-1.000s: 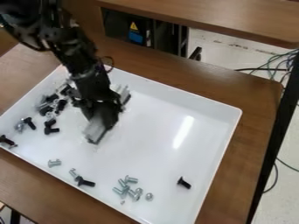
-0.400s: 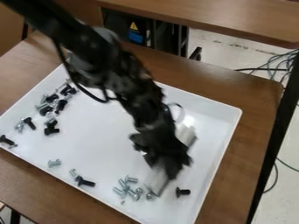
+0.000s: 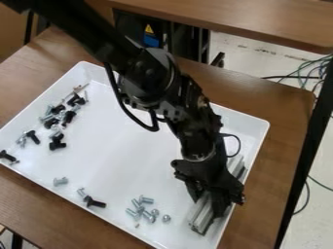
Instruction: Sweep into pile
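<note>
Looking down at my setup, the biggest thing is the brown wooden table (image 3: 280,121), with a second wooden surface (image 3: 260,19) behind it and some cables (image 3: 309,70) over by the floor on the right side of the view; on the table sits a big white tray (image 3: 107,129) with raised edges, and that's where all the bits are.

My black arm (image 3: 149,80) comes in from the upper left and crosses over the tray; my end effector (image 3: 209,204) is down near the tray's right side, clamped around a silvery metal bar (image 3: 200,219), which slants inside the tray close to that right wall, so yeah, that's my sweeper.

As for the screws, they're pretty spread out; the biggest bunch is a loose mix of black and silver screws (image 3: 68,116) toward the tray's left side, a few touching or overlapping; a cluster of silver screws (image 3: 140,209) lies near the front edge, to the left of my bar and apart from it, with a small silver screw (image 3: 166,218) just beside the cluster.

Then come the strays: a black screw (image 3: 96,202) and a silver one (image 3: 82,192) close together near the front edge; a lone silver screw (image 3: 60,181) farther left; another black screw (image 3: 8,156) at the far left edge.
</note>
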Motion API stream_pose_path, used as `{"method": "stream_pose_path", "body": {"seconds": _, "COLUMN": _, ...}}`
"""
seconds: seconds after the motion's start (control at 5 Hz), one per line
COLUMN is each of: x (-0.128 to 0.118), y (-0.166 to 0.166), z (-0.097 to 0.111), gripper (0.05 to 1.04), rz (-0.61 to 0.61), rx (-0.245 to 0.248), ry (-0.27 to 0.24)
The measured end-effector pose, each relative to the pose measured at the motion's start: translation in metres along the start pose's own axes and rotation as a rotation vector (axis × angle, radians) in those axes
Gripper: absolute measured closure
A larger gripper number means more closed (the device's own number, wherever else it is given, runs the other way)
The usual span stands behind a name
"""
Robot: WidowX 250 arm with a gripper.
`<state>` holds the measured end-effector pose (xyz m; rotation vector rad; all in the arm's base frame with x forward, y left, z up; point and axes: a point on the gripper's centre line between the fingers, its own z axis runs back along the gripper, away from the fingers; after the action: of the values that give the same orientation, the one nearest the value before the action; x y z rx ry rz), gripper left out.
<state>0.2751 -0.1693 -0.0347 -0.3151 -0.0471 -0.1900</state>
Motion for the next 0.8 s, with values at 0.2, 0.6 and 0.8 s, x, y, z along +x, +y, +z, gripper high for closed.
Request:
{"method": "stream_pose_path", "body": {"seconds": 0.2, "x": 0.0, "y": 0.001, "z": -0.005, "gripper": 0.721, "rz": 0.02, "rx": -0.008, "ry": 0.011}}
{"method": "stream_pose_path", "body": {"seconds": 0.6, "x": 0.003, "y": 0.081, "z": 0.01, "gripper": 0.721, "rz": 0.131, "rx": 0.07, "ry": 0.046}}
{"method": "stream_pose_path", "body": {"seconds": 0.8, "x": -0.004, "y": 0.126, "z": 0.023, "gripper": 0.721, "rz": 0.165, "rx": 0.141, "ry": 0.071}}
